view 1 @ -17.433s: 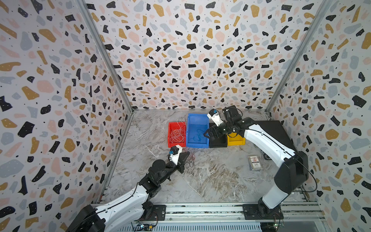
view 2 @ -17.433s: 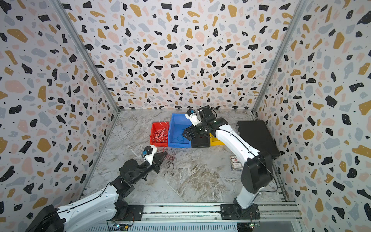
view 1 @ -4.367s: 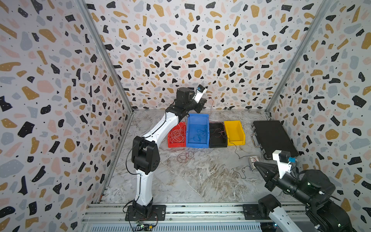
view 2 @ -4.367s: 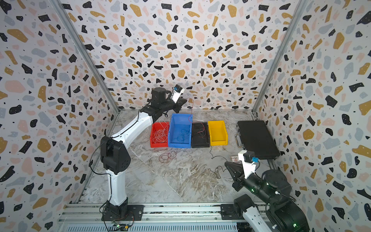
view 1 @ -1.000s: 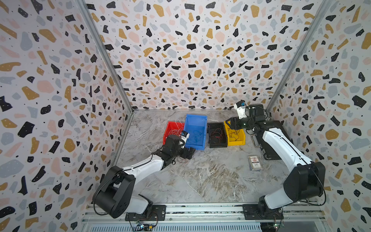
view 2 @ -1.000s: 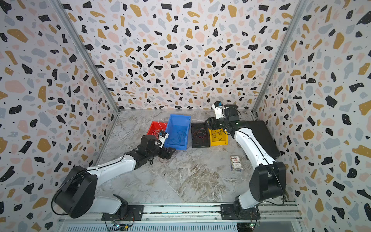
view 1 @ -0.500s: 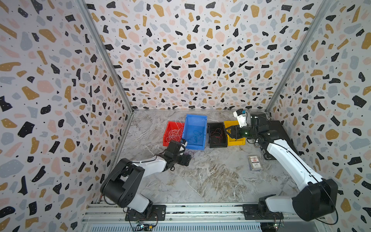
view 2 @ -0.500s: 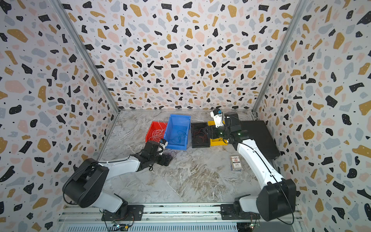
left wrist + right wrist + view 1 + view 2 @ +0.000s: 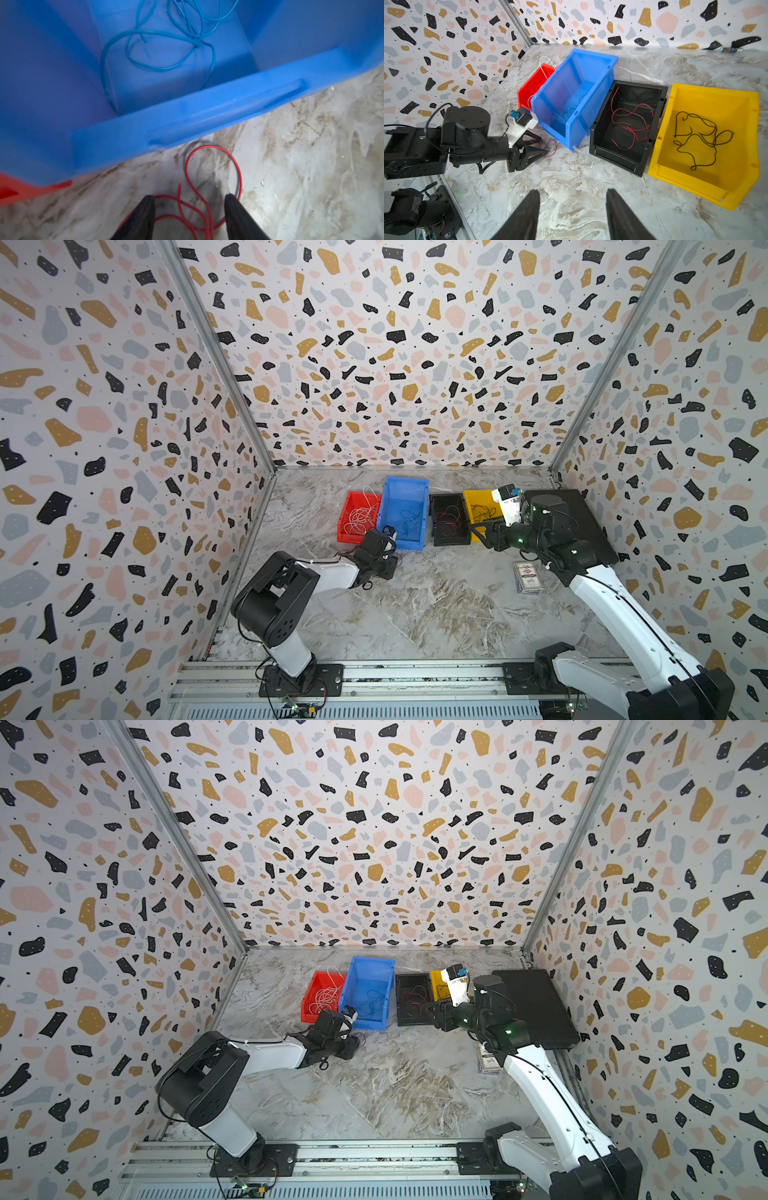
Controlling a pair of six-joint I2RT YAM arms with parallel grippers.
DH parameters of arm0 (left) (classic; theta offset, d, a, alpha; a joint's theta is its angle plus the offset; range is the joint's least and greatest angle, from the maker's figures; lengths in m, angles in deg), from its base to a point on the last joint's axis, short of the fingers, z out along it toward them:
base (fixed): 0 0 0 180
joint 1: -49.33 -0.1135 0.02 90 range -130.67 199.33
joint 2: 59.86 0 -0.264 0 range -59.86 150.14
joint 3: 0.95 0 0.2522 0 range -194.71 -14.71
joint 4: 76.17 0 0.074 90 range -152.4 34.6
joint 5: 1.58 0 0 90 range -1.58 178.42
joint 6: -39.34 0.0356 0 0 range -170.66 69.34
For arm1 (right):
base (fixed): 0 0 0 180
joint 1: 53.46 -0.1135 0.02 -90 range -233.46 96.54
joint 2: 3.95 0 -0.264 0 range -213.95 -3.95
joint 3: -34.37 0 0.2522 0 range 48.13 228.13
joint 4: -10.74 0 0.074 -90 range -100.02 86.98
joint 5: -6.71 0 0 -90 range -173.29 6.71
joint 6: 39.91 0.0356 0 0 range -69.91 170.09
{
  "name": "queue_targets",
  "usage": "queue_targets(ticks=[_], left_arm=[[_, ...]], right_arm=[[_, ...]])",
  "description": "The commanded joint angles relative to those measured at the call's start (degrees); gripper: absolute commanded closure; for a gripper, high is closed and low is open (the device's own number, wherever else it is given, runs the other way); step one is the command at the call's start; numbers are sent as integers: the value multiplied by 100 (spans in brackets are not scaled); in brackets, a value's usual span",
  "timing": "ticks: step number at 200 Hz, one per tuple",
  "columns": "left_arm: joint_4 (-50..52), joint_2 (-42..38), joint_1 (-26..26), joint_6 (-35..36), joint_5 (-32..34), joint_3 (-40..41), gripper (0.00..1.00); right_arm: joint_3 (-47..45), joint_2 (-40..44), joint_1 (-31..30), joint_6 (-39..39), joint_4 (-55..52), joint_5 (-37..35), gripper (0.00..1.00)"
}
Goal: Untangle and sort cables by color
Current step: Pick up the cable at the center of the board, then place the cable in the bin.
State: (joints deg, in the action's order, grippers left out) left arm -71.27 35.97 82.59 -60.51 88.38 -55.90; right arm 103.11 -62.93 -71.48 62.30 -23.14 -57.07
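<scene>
Left claw (image 9: 188,199) half-spread, low over the bench (image 9: 311,166). Loose red cable (image 9: 208,146) lies between its jaws, loops running ahead toward the blue bin (image 9: 187,116); contact unclear. Black bin (image 9: 616,159), seemingly for reds, lies beyond, rightward. Right claw (image 9: 573,193) spread, empty, farther from the cable.

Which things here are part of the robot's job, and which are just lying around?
For the job: loose red cable; white cables, red bin; blue cables, blue bin; red cables, black bin; black cable, yellow bin.
Just lying about: card box; flat black case.
</scene>
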Motion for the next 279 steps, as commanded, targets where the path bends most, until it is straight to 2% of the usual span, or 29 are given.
queue_targets(ticks=[1,18,26,35,56,64,83,125,147,186,215,262,279], left_arm=[[69,199,60,-44,95,58,54],[161,224,67,-10,89,18,75],[166,218,74,0,39,8,77],[210,193,101,15,-3,-18,86],[236,-9,184,31,-77,29,93],[244,-133,215,29,-217,50,100],[247,-533,384,-43,-517,73,100],[763,-1512,1123,-86,-599,-401,100],[855,-1562,1216,-106,-732,-858,100],[1126,-434,1263,167,-972,-2475,100],[1228,533,1271,418,-859,-3679,100],[2011,2280,1224,523,-669,-5712,100],[2012,2629,1104,387,-672,-5976,100]], right_arm=[[-37,303,-26,10,10,-14,45],[-66,352,-25,28,9,9,46],[-74,369,-25,23,8,15,46],[-97,408,-26,21,-1,15,47],[-153,516,-26,27,4,-28,47],[-168,534,-25,27,10,-29,47],[-231,578,-26,45,40,-3,47],[-364,763,-26,22,33,-94,47],[-451,939,-26,20,31,-192,47],[-763,1417,-26,4,61,-609,47],[-1054,1709,-26,36,165,-854,47],[-1076,1786,-17,-43,81,-950,48],[-1069,1833,-17,-62,54,-987,48]])
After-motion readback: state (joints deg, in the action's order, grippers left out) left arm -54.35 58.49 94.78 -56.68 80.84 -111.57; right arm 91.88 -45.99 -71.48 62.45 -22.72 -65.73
